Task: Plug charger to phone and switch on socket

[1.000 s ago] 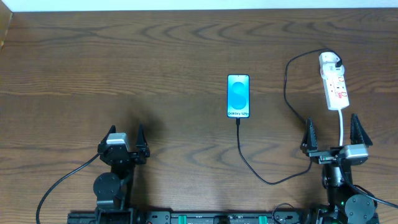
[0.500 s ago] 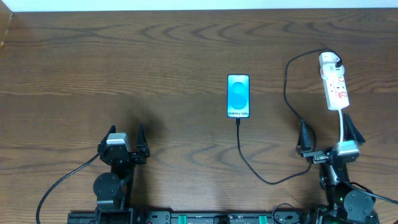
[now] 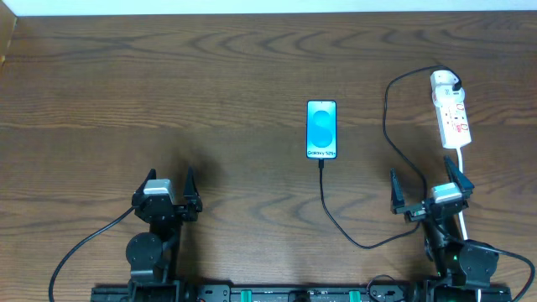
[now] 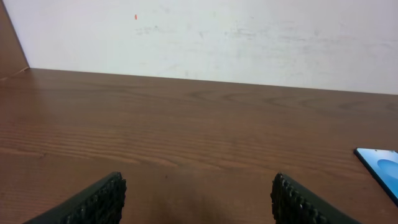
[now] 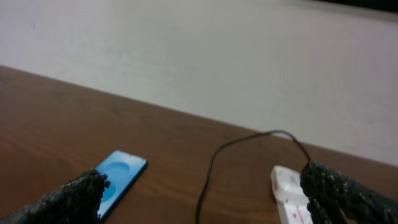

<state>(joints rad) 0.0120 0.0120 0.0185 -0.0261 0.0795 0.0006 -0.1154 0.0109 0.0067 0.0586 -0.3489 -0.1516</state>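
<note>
charger (image 3: 324,197) tip at phone (image 3: 321,128) (bottom edge) | left gripper (image 3: 170,176), right gripper (image 3: 422,172): jaws apart, empty

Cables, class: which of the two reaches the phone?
The thin black charger cable, ending at the phone's lower edge; the thick white cord leaves the socket toward the right gripper.

Blue-screened phone (image 3: 321,129) flat, black charger (image 3: 324,197) from its near end to white socket (image 3: 454,117).

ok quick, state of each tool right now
left tool: open, holding nothing
right tool: wide open, holding nothing
</note>
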